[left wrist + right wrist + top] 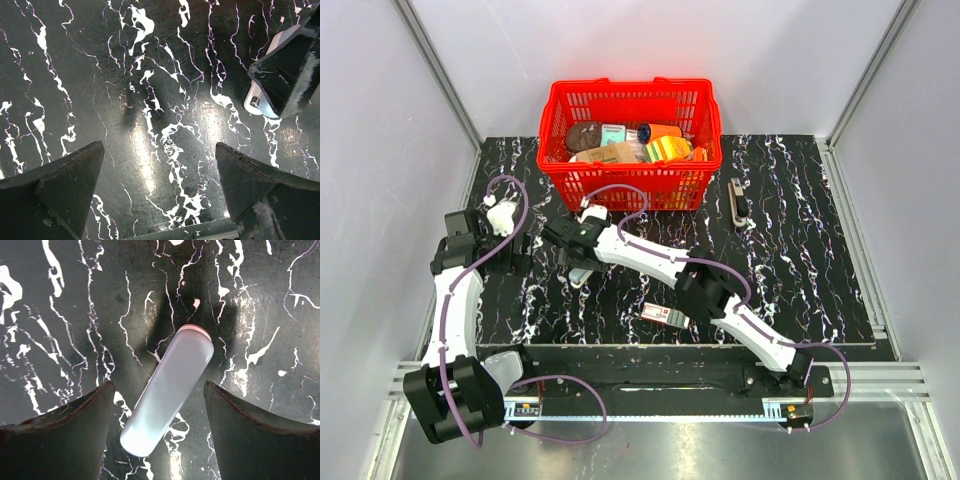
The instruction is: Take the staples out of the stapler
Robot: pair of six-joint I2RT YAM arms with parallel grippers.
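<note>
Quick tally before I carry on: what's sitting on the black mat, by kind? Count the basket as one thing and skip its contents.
Stapler: 1
White-and-red carton: 1
Dark grey bar: 1
Red basket: 1
Total: 4

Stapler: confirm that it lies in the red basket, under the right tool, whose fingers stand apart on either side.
Wrong in one respect. The stapler lies on the black marbled table, not in the red basket, as the right wrist view shows. The right tool is above it, fingers apart on either side.
</note>
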